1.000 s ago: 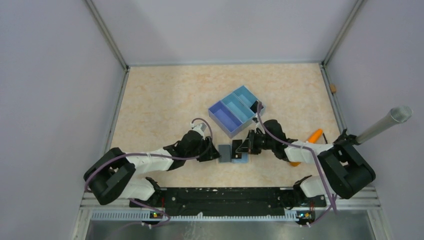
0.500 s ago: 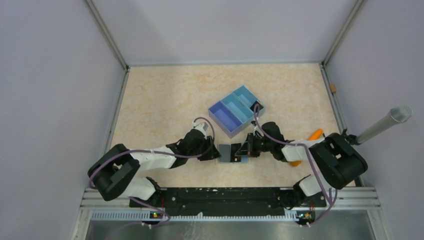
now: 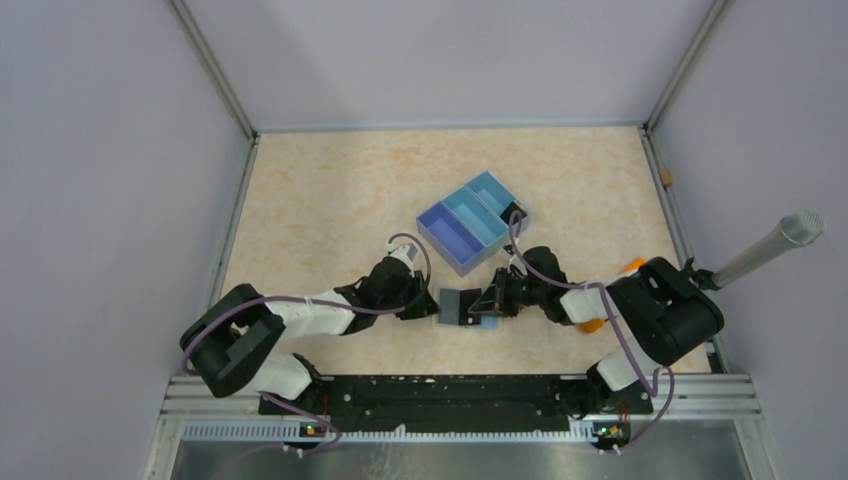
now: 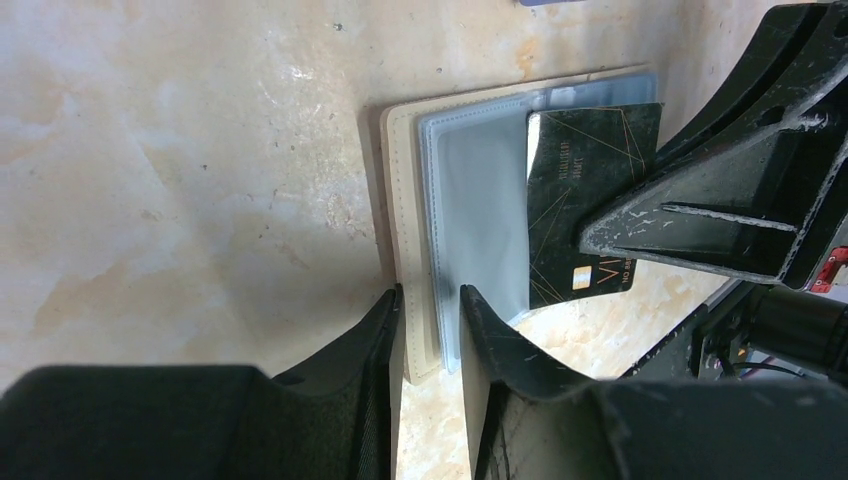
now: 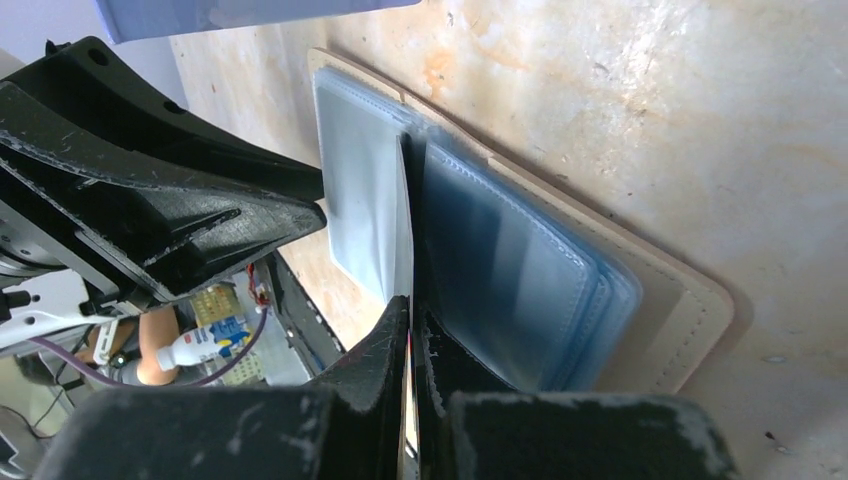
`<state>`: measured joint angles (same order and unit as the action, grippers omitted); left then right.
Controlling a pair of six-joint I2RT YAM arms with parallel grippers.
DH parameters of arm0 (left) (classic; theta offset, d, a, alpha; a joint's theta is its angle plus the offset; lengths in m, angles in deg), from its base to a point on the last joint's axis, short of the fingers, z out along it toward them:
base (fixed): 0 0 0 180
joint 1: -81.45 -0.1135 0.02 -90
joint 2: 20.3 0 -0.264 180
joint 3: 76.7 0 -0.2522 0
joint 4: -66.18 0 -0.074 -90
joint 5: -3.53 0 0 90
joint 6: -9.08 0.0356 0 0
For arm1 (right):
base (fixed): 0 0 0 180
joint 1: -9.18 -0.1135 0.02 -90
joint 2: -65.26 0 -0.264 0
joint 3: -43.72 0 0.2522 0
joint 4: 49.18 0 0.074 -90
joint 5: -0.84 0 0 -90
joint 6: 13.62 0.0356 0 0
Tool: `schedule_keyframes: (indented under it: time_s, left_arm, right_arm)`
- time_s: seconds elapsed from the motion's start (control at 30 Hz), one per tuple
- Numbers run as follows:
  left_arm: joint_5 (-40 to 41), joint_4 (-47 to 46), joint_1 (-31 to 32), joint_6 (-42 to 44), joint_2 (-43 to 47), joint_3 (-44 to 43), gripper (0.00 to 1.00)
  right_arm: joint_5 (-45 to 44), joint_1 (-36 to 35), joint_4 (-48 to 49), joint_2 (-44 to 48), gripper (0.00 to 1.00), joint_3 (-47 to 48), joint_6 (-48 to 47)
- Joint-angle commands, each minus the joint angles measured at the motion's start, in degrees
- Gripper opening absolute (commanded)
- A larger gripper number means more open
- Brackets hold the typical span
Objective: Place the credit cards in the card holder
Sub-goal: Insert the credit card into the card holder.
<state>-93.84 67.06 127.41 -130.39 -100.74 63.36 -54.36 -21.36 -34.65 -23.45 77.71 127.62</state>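
Note:
The card holder (image 3: 458, 303) lies open on the table: a beige cover (image 4: 400, 150) with clear plastic sleeves (image 4: 480, 200). My right gripper (image 5: 412, 310) is shut on a black credit card (image 4: 590, 190) with gold lines and a chip. It holds the card on edge (image 5: 404, 220), over the fold of the card holder (image 5: 520, 260), with its far end against a sleeve. My left gripper (image 4: 430, 300) is open by a narrow gap. Its tips are down at the holder's near left corner, with the cover edge and a sleeve edge between them.
The blue three-compartment tray (image 3: 470, 222) stands just beyond the holder, with a small dark thing (image 3: 514, 213) in its right compartment. An orange object (image 3: 630, 266) lies behind the right arm. A grey cylinder (image 3: 775, 248) juts in at the right wall.
The left jaws have narrowed over the holder's corner. The right gripper has moved slightly down with the card, closer over the holder.

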Motion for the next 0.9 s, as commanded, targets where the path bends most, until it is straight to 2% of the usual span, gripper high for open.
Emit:
schedule_keyframes:
  time_s: [0.0, 0.5, 0.87]
  left_arm:
    - [-0.2, 0.8, 0.4, 0.6, -2.0, -0.6, 0.30]
    - [0.4, 1.6, 0.4, 0.5, -2.9, -0.8, 0.25]
    - [-0.4, 0.5, 0.4, 0.2, -3.2, -0.8, 0.24]
  right_arm:
    - [-4.5, 0.1, -0.6, -1.5, 0.00, -1.5, 1.6]
    - [-10.2, 0.0, -10.9, 5.1, 0.00, -2.5, 0.7]
    - [-9.3, -3.1, -9.1, 1.3, 0.00, -0.9, 0.8]
